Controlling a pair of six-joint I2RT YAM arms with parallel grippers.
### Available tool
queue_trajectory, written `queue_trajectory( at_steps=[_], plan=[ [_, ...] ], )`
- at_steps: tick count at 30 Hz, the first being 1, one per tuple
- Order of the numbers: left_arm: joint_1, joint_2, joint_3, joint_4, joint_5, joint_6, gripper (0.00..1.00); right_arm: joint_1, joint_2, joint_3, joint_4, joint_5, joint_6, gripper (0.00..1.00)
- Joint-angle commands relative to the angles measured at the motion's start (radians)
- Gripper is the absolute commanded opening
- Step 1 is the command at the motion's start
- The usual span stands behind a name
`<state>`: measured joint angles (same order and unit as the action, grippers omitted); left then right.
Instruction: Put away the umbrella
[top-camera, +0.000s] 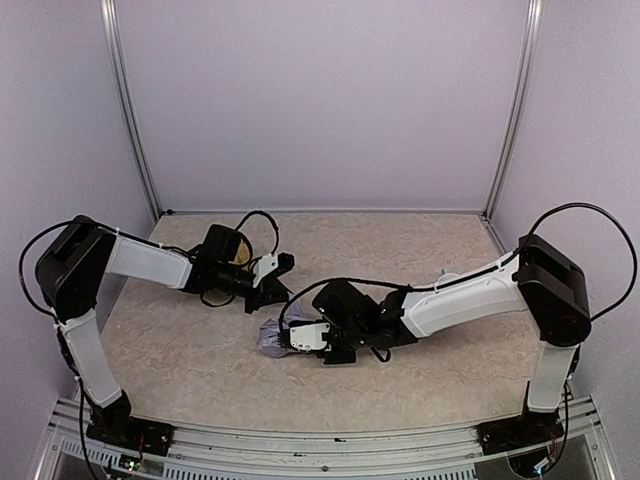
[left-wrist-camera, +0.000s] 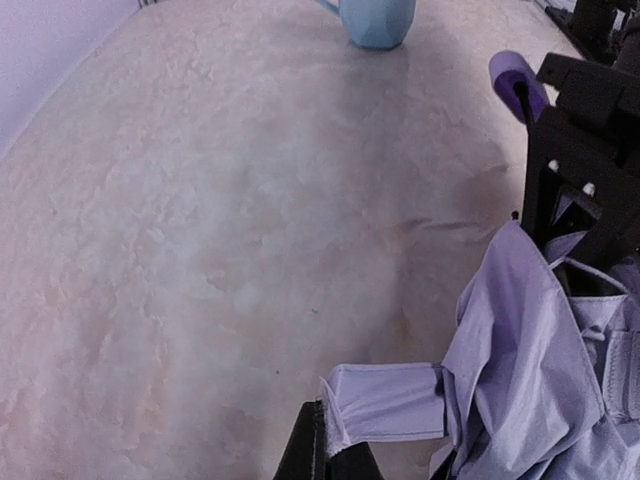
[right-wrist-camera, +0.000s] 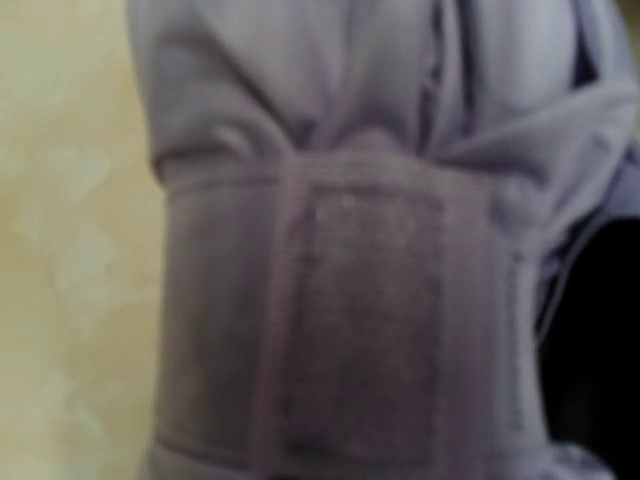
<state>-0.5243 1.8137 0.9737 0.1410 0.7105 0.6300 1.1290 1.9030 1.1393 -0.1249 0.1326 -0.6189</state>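
The umbrella (top-camera: 268, 338) is folded into a pale lilac bundle lying on the table at centre. My right gripper (top-camera: 292, 340) is clamped round the bundle. In the right wrist view the fabric and its closing strap with a fastener patch (right-wrist-camera: 365, 330) fill the frame, and my fingers are hidden. In the left wrist view the bundle (left-wrist-camera: 545, 360) lies at the right, with its lilac handle (left-wrist-camera: 515, 80) poking out past the right gripper's black body (left-wrist-camera: 590, 150). My left gripper (left-wrist-camera: 335, 455) is shut on the loose end of the strap (left-wrist-camera: 390, 400), which is pulled out sideways.
A light blue cup (left-wrist-camera: 377, 20) stands further along the table, beyond the umbrella in the left wrist view. Lilac walls and metal posts (top-camera: 130, 110) enclose the table on three sides. The two arms nearly meet at the table's middle.
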Motion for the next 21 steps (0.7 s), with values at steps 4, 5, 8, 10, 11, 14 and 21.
queue_trajectory(
  at_steps=[4,5,8,10,11,14,21],
  plan=[
    [0.017,0.118,0.121,0.275,-0.224,0.042,0.0,0.045,0.123,-0.11,-0.308,-0.117,-0.013,0.0],
    [0.013,0.137,0.138,0.268,-0.247,0.054,0.0,0.045,0.13,-0.112,-0.308,-0.111,-0.015,0.0],
    [0.003,0.19,0.186,0.226,-0.31,0.086,0.0,0.045,0.144,-0.105,-0.316,-0.098,-0.015,0.0],
    [0.004,0.21,0.196,0.221,-0.341,0.079,0.0,0.044,0.15,-0.102,-0.319,-0.087,-0.014,0.0],
    [0.004,0.214,0.195,0.221,-0.355,0.072,0.0,0.042,0.15,-0.1,-0.322,-0.084,-0.012,0.0],
    [0.007,0.204,0.178,0.229,-0.36,0.039,0.1,0.032,0.147,-0.098,-0.326,-0.078,0.001,0.0],
    [0.014,0.143,0.164,0.238,-0.463,-0.087,0.43,0.0,0.162,-0.086,-0.352,-0.05,0.028,0.0]
  ],
)
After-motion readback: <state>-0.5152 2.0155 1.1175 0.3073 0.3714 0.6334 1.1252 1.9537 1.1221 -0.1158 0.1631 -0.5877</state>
